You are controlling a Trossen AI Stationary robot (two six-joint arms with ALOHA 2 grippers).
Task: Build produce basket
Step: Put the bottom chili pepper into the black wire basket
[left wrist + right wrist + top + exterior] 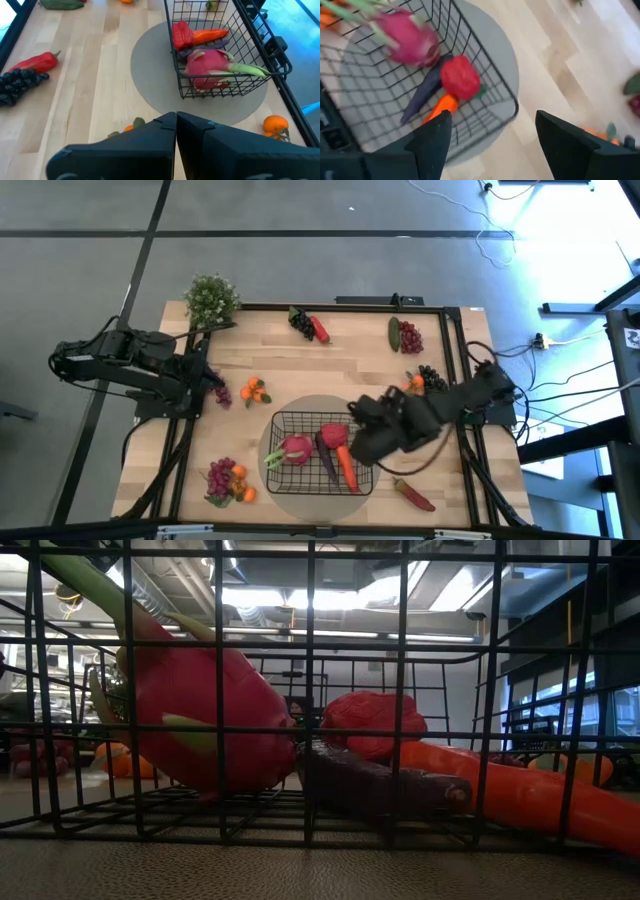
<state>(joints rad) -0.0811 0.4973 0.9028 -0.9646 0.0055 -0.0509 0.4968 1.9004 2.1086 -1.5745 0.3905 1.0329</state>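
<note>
Four pieces of produce lie in the basket (312, 452), which sits on a round grey mat (318, 408) at the near middle of the desk (340, 360): a pink dragon fruit (296, 448) at the left, a red pepper (331, 437) in the middle, a dark eggplant (327, 464) beneath it, and a carrot (346, 467) at the right.

From the low view, the dragon fruit (200, 720) fills the left side of the cage, and the carrot (520, 790) stretches to the right with the eggplant (375, 780) in front of the pepper (372, 720).

The right end effector (362, 442) hovers over the basket's right edge, its fingers (432, 142) spread wide and holding nothing; its wrist view looks down between them at the pepper (460, 77) and the carrot (440, 107).

The left end effector (205, 375) waits at the left edge of the desk with its fingers (150, 145) pressed together, empty.

Other produce is scattered outside the basket: oranges (254, 390) left of the mat, a purple grape bunch with oranges (228, 480) at the near left, black grapes and a red pepper (308, 325) at the far middle, a cucumber (394, 332) with red grapes (410, 338) at the far right, and a red pepper (414, 495) at the near right. A potted plant (212, 300) stands at the far left corner.
</note>
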